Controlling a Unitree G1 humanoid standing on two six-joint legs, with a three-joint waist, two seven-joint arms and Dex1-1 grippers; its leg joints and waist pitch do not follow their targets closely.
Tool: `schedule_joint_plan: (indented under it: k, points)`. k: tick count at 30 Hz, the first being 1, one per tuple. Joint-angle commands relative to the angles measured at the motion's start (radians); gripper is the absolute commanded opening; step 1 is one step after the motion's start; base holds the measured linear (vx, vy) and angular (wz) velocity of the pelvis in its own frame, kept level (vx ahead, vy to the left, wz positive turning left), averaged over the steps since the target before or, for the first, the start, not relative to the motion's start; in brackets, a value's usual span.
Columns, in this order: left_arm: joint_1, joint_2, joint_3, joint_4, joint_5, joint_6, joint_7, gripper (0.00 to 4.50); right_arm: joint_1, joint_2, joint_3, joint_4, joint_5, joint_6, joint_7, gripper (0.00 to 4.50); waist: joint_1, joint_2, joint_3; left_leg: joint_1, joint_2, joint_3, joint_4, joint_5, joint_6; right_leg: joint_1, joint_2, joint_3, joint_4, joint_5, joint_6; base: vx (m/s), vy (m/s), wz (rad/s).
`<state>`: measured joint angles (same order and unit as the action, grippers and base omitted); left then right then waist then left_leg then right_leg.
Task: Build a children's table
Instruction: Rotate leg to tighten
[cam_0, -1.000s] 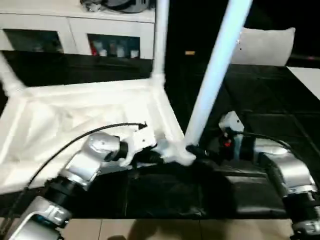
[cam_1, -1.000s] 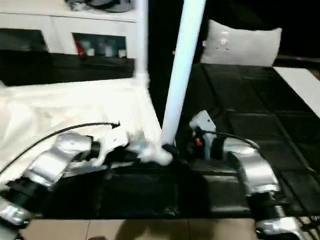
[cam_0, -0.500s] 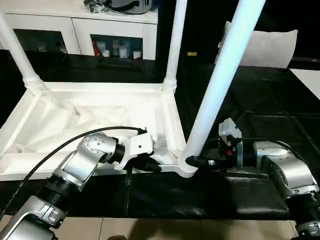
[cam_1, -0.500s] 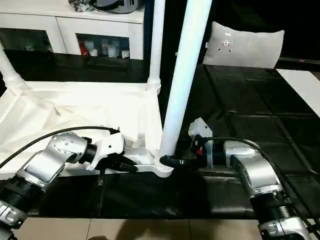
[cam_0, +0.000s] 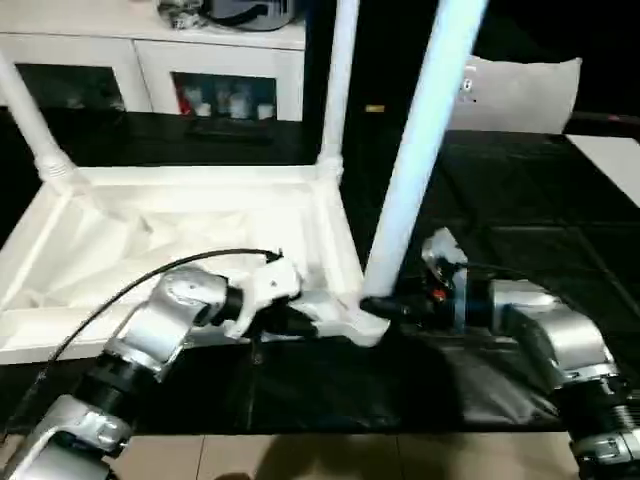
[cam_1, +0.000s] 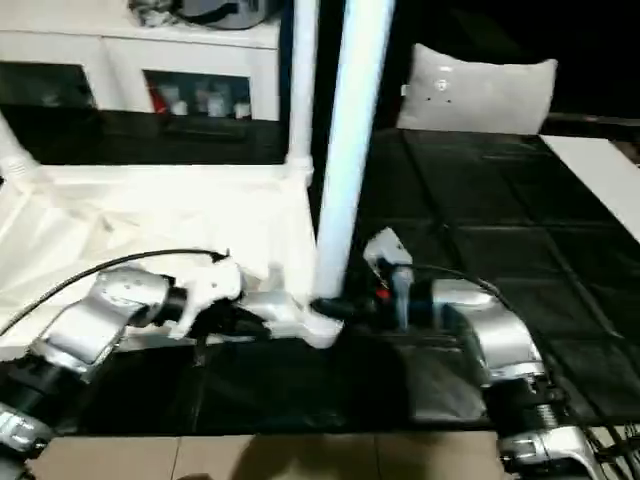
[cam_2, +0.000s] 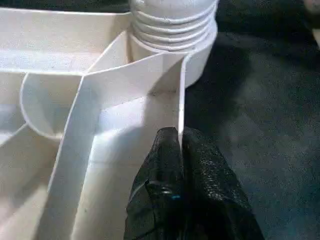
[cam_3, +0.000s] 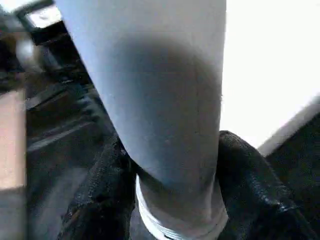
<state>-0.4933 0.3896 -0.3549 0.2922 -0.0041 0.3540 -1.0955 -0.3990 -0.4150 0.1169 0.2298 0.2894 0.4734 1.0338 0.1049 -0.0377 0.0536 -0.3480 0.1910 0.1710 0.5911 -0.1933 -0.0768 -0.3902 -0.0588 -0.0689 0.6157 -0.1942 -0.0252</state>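
Children's table (cam_0: 190, 225) lies upside down on black mat (cam_0: 520, 200), three legs standing up from its corner sockets. Right gripper (cam_0: 380, 306) jaws clenched around base of near leg (cam_0: 420, 150); left gripper (cam_2: 179, 150) jaws pinch table rim wall beside that leg's socket (cam_2: 172, 30).

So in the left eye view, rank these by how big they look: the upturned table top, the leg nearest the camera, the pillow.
1. Table top.
2. Nearest leg, though closeness to the camera enlarges it.
3. Pillow, farther back, so its look is unsure.
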Motion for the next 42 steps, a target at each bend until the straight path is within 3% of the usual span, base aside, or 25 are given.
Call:
schedule_joint_plan:
  k: [1, 2, 3, 5, 7, 8, 10, 11, 13, 16, 18, 19, 25, 33, 34, 37, 38, 42]
  points:
    - [-0.007, -0.078, 0.012, -0.007, -0.013, 0.063, 0.13, 0.0, 0.01, 0.023, -0.015, -0.054, -0.013, 0.043, -0.1, 2.02, -0.001, 0.004, -0.053, 0.012, 0.045, -0.012, -0.073, -0.213, -0.006, 0.039, -0.088, 0.054, -0.094, -0.355, -0.152, 0.0, 0.0, 0.0]
    - [-0.012, -0.106, 0.031, -0.006, -0.011, 0.094, 0.184, 0.0, 0.025, 0.031, -0.041, -0.075, -0.022, 0.067, -0.162, 1.99, -0.004, 0.0, -0.055, 0.005, 0.044, -0.014, -0.075, -0.195, -0.009, 0.045, -0.087, 0.055, -0.088, -0.332, -0.15, 0.0, 0.0, 0.0]
    - [-0.015, -0.126, 0.041, -0.006, -0.009, 0.114, 0.217, 0.0, 0.037, 0.044, -0.065, -0.09, -0.023, 0.091, -0.207, 1.99, -0.005, 0.001, -0.056, 0.005, 0.043, -0.014, -0.075, -0.194, -0.006, 0.043, -0.087, 0.053, -0.091, -0.325, -0.148, 0.0, 0.0, 0.0]
    - [-0.024, -0.163, 0.061, -0.002, -0.001, 0.15, 0.284, 0.0, 0.058, 0.067, -0.105, -0.121, -0.036, 0.12, -0.291, 1.98, -0.008, -0.008, -0.057, 0.0, 0.041, -0.014, -0.074, -0.183, -0.001, 0.047, -0.087, 0.054, -0.089, -0.312, -0.14, 0.0, 0.0, 0.0]
    - [-0.036, -0.215, 0.079, 0.004, 0.01, 0.181, 0.355, 0.0, 0.084, 0.104, -0.156, -0.165, -0.062, 0.151, -0.398, 1.98, -0.011, -0.007, -0.059, 0.001, 0.04, -0.012, -0.071, -0.16, 0.007, 0.044, -0.086, 0.055, -0.087, -0.285, -0.14, 0.0, 0.0, 0.0]
    - [-0.036, -0.224, 0.081, 0.003, 0.012, 0.188, 0.363, 0.0, 0.086, 0.109, -0.162, -0.171, -0.061, 0.156, -0.41, 1.98, -0.009, -0.008, -0.063, -0.001, 0.037, -0.012, -0.068, -0.135, 0.015, 0.047, -0.087, 0.055, -0.085, -0.257, -0.143, 0.0, 0.0, 0.0]
    - [-0.036, -0.237, 0.073, 0.003, 0.024, 0.191, 0.375, 0.0, 0.035, 0.207, -0.109, -0.086, -0.091, 0.086, -0.492, 1.98, -0.015, -0.009, -0.062, -0.008, 0.034, -0.011, -0.068, -0.109, 0.032, 0.046, -0.086, 0.054, -0.083, -0.226, -0.147, 0.0, 0.0, 0.0]
    - [-0.034, -0.241, 0.067, -0.002, 0.032, 0.195, 0.379, 0.0, 0.013, 0.249, -0.089, -0.046, -0.093, 0.055, -0.522, 2.31, -0.021, -0.009, -0.064, -0.014, 0.032, -0.012, -0.068, -0.109, 0.027, 0.049, -0.089, 0.051, -0.086, -0.253, -0.14, 0.0, 0.0, 0.0]
    - [-0.027, -0.236, 0.061, -0.018, 0.032, 0.202, 0.382, 0.0, 0.01, 0.264, -0.093, -0.049, -0.066, 0.059, -0.517, 2.67, -0.029, -0.002, -0.065, -0.011, 0.032, -0.01, -0.067, -0.094, 0.03, 0.047, -0.083, 0.054, -0.084, -0.22, -0.142, 0.0, 0.0, 0.0]
    - [-0.025, -0.226, 0.054, -0.028, 0.034, 0.199, 0.382, 0.0, 0.02, 0.261, -0.102, -0.08, -0.06, 0.082, -0.503, 2.87, -0.032, 0.001, -0.066, -0.01, 0.037, -0.011, -0.067, -0.083, 0.039, 0.048, -0.08, 0.054, -0.076, -0.153, -0.161, 0.0, 0.0, 0.0]
    - [-0.025, -0.211, 0.047, -0.028, 0.038, 0.185, 0.371, 0.0, 0.024, 0.245, -0.102, -0.094, -0.062, 0.085, -0.479, 3.13, -0.033, 0.005, -0.066, -0.009, 0.038, -0.011, -0.066, -0.073, 0.043, 0.049, -0.079, 0.054, -0.071, -0.102, -0.178, 0.0, 0.0, 0.0]
    - [-0.025, -0.211, 0.047, -0.028, 0.038, 0.185, 0.371, 0.0, 0.024, 0.245, -0.102, -0.094, -0.062, 0.085, -0.479, 3.13, -0.035, 0.002, -0.065, -0.009, 0.037, -0.009, -0.066, -0.083, 0.046, 0.05, -0.08, 0.055, -0.072, -0.096, -0.185, 0.0, 0.0, 0.0]
    - [-0.012, -0.132, 0.016, -0.037, 0.033, 0.1, 0.255, 0.0, 0.022, 0.139, -0.082, -0.086, -0.045, 0.023, -0.314, 3.6, -0.032, 0.002, -0.061, -0.007, 0.036, -0.009, -0.067, -0.13, 0.047, 0.051, -0.083, 0.055, -0.083, -0.189, -0.165, 0.0, 0.0, 0.0]
    - [-0.006, -0.022, -0.05, -0.013, 0.04, -0.031, 0.085, 0.0, 0.033, -0.023, -0.025, -0.108, -0.054, -0.022, -0.084, 4.35, -0.021, 0.001, -0.062, -0.005, 0.04, -0.008, -0.064, -0.109, 0.062, 0.05, -0.082, 0.055, -0.073, -0.131, -0.187, 0.0, 0.0, 0.0]
    - [-0.004, -0.01, -0.058, -0.013, 0.036, -0.046, 0.057, 0.0, 0.034, -0.038, -0.018, -0.108, -0.052, -0.024, -0.062, 4.35, -0.018, -0.003, -0.063, -0.004, 0.04, -0.008, -0.064, -0.112, 0.063, 0.05, -0.083, 0.055, -0.074, -0.143, -0.185, 0.0, 0.0, 0.0]
    - [0.002, 0.018, -0.075, -0.023, 0.023, -0.072, -0.016, 0.0, 0.044, -0.071, -0.01, -0.121, -0.031, -0.028, 0.0, 4.35, -0.009, 0.001, -0.061, -0.001, 0.042, -0.007, -0.065, -0.124, 0.055, 0.046, -0.085, 0.056, -0.077, -0.175, -0.183, 0.0, 0.0, 0.0]
    - [0.001, 0.041, -0.086, -0.026, 0.018, -0.091, -0.069, 0.0, 0.055, -0.096, -0.001, -0.136, -0.006, -0.034, 0.065, 4.04, -0.005, 0.0, -0.062, 0.002, 0.043, -0.007, -0.065, -0.13, 0.056, 0.045, -0.084, 0.056, -0.076, -0.177, -0.184, 0.0, 0.0, 0.0]
    - [-0.004, 0.067, -0.099, -0.025, 0.003, -0.112, -0.13, 0.0, 0.064, -0.121, 0.017, -0.144, 0.016, -0.04, 0.138, 3.83, 0.003, 0.001, -0.06, 0.002, 0.046, -0.007, -0.067, -0.143, 0.054, 0.044, -0.086, 0.056, -0.076, -0.186, -0.185, 0.0, 0.0, 0.0]
